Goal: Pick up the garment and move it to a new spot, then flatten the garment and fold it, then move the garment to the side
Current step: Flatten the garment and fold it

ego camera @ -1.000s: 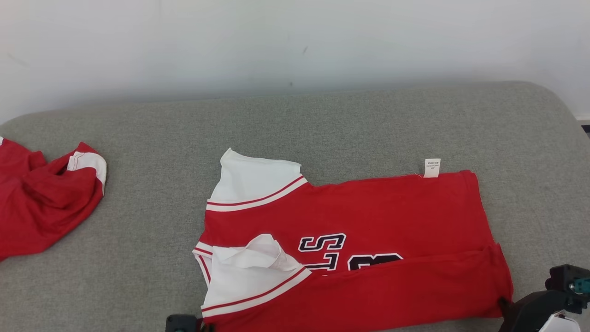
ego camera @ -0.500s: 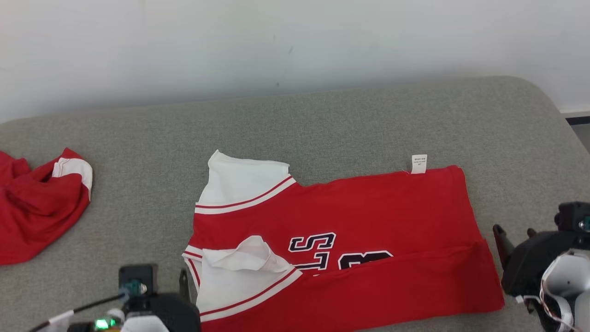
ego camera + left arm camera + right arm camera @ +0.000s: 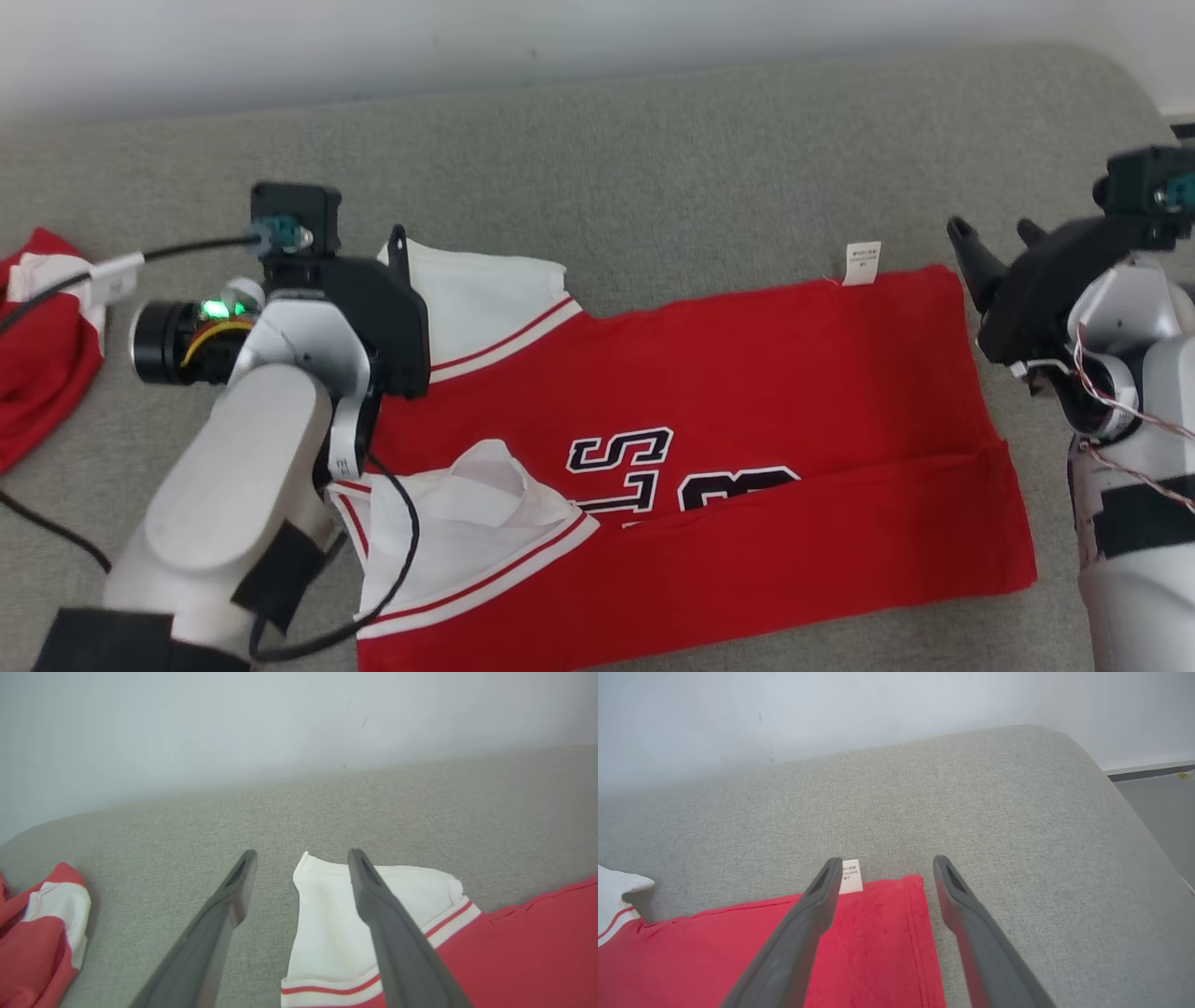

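A red jersey (image 3: 747,392) with black and white lettering lies spread sideways in the middle of a grey upholstered surface (image 3: 709,140), neck end toward the robot's left. Its near long edge is already folded up over the lettering. A white far sleeve (image 3: 336,914) with red striping sticks out at the back, a second white near sleeve (image 3: 467,523) is rumpled at the front, and a small white care label (image 3: 851,876) pokes from the far edge by the hem.

The left gripper (image 3: 302,854) is spread open, its fingers either side of the far sleeve's outer corner. The right gripper (image 3: 887,859) is also open, its fingers framing the far hem corner just beside the label. Neither touches cloth.

The jersey looks light, thin and limp. It will likely sag and crease between two held points and slide easily on the upholstery. The far sleeve corner and far hem corner look the sensible holds, each pinch taking all layers.

A second crumpled red garment (image 3: 47,345) sits well apart at the far left
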### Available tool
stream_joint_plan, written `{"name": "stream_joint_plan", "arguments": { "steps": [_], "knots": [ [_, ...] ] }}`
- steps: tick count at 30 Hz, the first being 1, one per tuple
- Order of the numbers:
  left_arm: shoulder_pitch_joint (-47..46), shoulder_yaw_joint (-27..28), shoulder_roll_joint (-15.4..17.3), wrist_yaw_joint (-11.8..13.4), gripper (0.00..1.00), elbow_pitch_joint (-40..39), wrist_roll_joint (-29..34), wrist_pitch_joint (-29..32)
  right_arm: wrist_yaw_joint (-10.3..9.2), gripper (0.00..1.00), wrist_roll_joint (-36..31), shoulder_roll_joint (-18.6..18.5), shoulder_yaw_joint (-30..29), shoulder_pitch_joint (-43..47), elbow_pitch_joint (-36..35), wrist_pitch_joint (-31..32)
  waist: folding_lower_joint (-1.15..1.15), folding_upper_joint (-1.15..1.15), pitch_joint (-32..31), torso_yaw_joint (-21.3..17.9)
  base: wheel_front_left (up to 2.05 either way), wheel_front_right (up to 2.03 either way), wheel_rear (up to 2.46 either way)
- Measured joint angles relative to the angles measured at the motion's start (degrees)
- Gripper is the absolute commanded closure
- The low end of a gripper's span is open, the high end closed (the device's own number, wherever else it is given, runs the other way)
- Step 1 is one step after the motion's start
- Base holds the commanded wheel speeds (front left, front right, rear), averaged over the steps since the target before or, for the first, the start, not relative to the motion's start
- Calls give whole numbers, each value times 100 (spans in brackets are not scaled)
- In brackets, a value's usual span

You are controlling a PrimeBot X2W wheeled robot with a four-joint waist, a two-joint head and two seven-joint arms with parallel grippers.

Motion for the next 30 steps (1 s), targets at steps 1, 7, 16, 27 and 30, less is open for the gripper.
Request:
{"name": "stream_joint_plan", "arguments": {
  "steps": [1,7,16,27,30],
  "knots": [
    [-209,1,-21,-59,0,216,0,37,0,0,40,-13,108,-179,88,-8,0,0,89,-25,0,0,0],
    [-1106,-83,-111,-248,0,1232,-15,578,0,0,187,-186,631,-940,637,-102,0,0,590,-225,0,0,0],
    [-1643,-253,-9,-135,0,1775,112,1305,0,0,477,-463,1079,-1308,1004,-381,1,1,1127,-462,0,0,0],
    [-1775,-162,252,7,0,1528,54,1651,0,0,535,-555,1216,-1455,1084,-437,-1,0,1179,-511,0,0,0],
    [-1801,-86,283,45,0,1293,-1,1658,0,0,558,-572,1211,-1458,1088,-465,-1,0,1174,-508,0,0,0]
  ]
}}
